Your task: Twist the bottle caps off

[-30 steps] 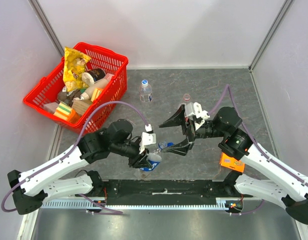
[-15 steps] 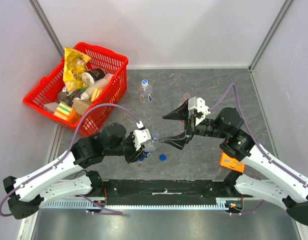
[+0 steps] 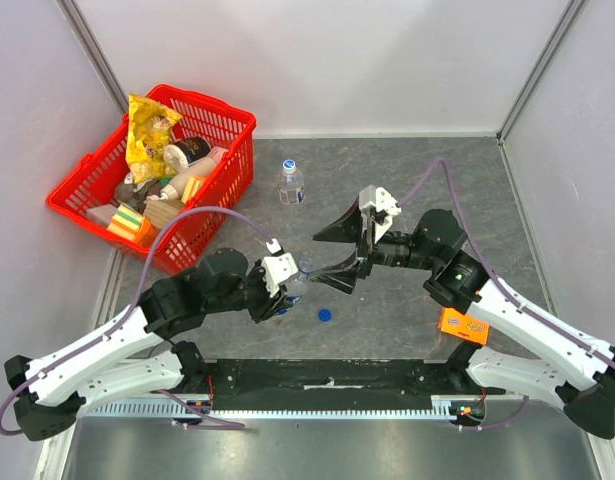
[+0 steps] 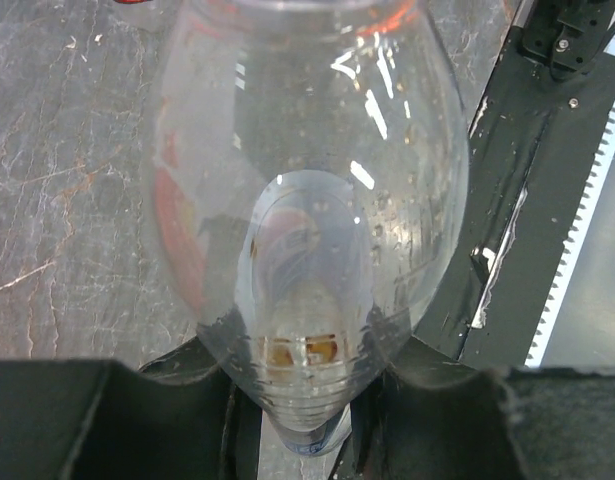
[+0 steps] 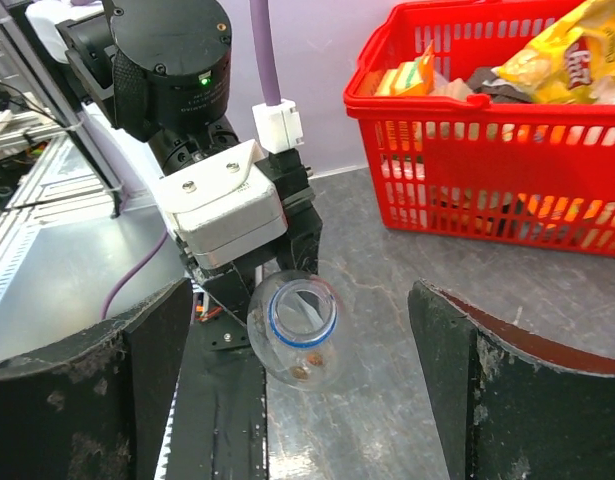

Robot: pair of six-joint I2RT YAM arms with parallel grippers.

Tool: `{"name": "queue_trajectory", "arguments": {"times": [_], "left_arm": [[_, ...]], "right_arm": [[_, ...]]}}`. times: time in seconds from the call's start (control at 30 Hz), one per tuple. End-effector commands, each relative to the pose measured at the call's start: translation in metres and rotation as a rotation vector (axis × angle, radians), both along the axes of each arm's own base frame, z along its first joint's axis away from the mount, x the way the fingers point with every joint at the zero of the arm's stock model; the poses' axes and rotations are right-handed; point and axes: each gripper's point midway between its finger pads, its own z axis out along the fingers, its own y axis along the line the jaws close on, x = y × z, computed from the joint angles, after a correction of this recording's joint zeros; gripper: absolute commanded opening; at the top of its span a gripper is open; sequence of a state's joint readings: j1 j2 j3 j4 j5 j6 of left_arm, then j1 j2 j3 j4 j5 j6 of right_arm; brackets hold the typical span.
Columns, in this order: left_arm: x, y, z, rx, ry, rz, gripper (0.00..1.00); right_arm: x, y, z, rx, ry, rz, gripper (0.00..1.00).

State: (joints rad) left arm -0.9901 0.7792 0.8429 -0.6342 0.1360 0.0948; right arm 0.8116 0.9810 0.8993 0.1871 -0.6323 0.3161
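My left gripper [image 3: 279,297] is clamped on the lower body of a clear bottle [image 3: 300,274], held tilted near the table's near edge with its mouth open. It is thin, smooth plastic and nearly empty. I judge it light, slick and easily dented, so I'd hold it low and gently. A small round blue cap [image 3: 325,314] lies just beside. My right gripper [image 3: 335,256] stands wide, holding nothing.

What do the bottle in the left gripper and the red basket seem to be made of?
Bottle: probably thin clear plastic, glossy; the table shows through and highlights glint. Red basket: likely moulded plastic, slightly shiny, with an open lattice wall.
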Motion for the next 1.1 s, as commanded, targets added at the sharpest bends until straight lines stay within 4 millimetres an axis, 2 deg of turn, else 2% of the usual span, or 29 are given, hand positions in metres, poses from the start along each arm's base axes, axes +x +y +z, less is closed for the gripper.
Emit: {"name": "queue_trajectory", "arguments": {"times": [0.0,0.13,0.4,0.47,0.53,0.63,0.7,0.77,0.87,0.9,0.97,1.03,1.07], "left_arm": [[-0.004,-0.019,0.029,-0.104,-0.006,-0.053,0.02],[-0.009,-0.026,0.034,-0.118,0.003,-0.099,0.02],[-0.012,-0.029,0.047,-0.164,-0.015,-0.127,0.02],[-0.014,-0.030,0.050,-0.175,-0.019,-0.134,0.02],[-0.014,-0.030,0.051,-0.180,-0.018,-0.138,0.02],[-0.015,-0.031,0.051,-0.179,-0.016,-0.146,0.02],[-0.016,-0.030,0.049,-0.176,-0.013,-0.147,0.02],[-0.017,-0.030,0.047,-0.175,-0.011,-0.150,0.02],[-0.018,-0.028,0.044,-0.175,-0.010,-0.153,0.06],[-0.018,-0.027,0.044,-0.174,-0.014,-0.148,0.14],[-0.016,-0.025,0.042,-0.171,-0.019,-0.135,0.46],[-0.015,-0.022,0.043,-0.175,-0.032,-0.118,0.62],[-0.014,-0.021,0.044,-0.176,-0.039,-0.112,0.67]], "right_arm": [[-0.006,0.010,0.006,0.055,0.028,0.073,0.93],[-0.005,0.016,0.002,0.069,0.058,0.095,0.90],[-0.006,0.021,-0.015,0.056,0.081,0.117,0.75],[-0.005,0.021,-0.016,0.057,0.085,0.111,0.67],[-0.005,0.021,-0.015,0.061,0.086,0.108,0.51],[-0.003,0.021,-0.014,0.064,0.094,0.098,0.22],[-0.003,0.021,-0.013,0.066,0.094,0.098,0.08],[-0.005,0.020,-0.012,0.068,0.087,0.107,0.00],[-0.006,0.018,-0.013,0.065,0.082,0.102,0.00],[-0.004,0.018,-0.014,0.059,0.076,0.091,0.00],[-0.002,0.017,-0.018,0.043,0.074,0.077,0.00],[0.000,0.016,-0.022,0.024,0.072,0.059,0.00],[0.001,0.015,-0.024,0.012,0.069,0.051,0.00]]}}
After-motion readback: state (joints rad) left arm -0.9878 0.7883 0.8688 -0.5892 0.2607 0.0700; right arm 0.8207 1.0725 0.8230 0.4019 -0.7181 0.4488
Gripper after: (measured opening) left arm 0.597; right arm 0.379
